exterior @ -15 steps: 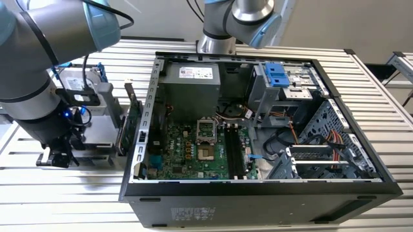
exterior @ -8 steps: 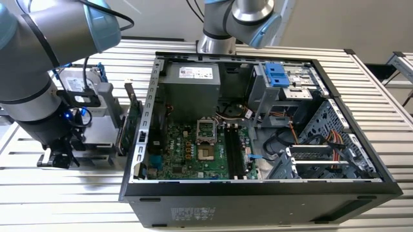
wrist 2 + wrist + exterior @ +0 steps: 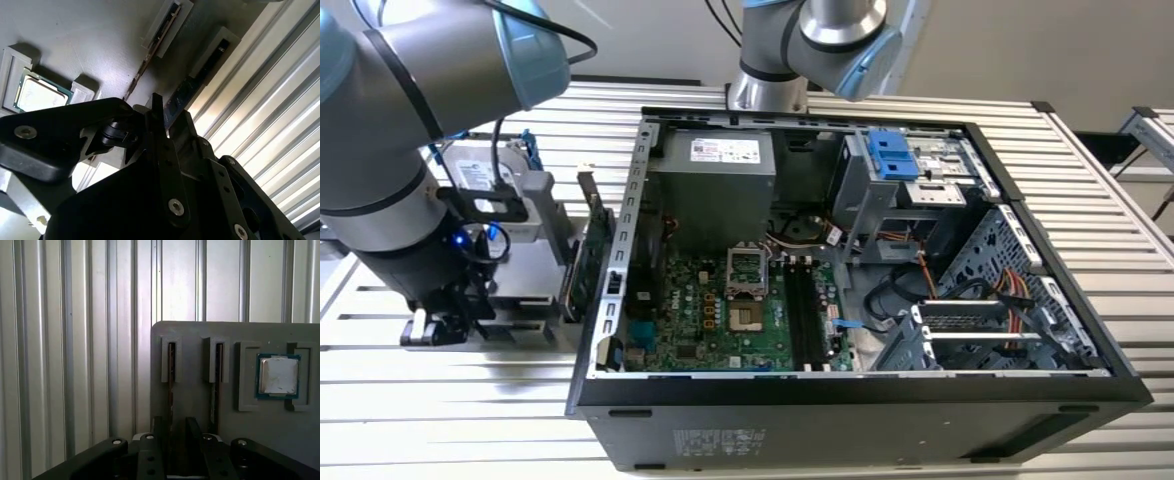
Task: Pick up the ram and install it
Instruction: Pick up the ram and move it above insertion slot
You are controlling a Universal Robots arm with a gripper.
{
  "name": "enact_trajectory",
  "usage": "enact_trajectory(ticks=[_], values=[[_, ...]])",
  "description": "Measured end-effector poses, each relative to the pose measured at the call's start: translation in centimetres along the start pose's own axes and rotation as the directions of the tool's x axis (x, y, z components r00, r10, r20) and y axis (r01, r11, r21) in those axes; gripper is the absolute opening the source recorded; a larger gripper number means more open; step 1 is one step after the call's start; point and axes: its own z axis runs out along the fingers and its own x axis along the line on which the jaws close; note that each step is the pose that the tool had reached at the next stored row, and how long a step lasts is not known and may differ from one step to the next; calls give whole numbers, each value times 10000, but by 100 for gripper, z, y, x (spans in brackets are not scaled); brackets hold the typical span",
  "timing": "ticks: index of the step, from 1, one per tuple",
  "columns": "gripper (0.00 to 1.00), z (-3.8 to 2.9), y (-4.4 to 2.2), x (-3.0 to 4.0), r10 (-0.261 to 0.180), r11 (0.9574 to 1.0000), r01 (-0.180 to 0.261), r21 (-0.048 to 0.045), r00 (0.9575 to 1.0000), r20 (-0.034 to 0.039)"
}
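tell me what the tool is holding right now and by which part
Nothing. The tool is at the middle of the ram, which stands on edge in the grey holder; a grip does not show.

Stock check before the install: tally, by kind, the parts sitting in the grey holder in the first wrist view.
ram sticks, edge-on in their slots: 2
processor chip: 1
Total: 3
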Motion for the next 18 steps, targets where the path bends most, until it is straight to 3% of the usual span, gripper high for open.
enact_trajectory(ticks=[18], values=[[100,3,0,16,0,10000,0,-1,10000,0]])
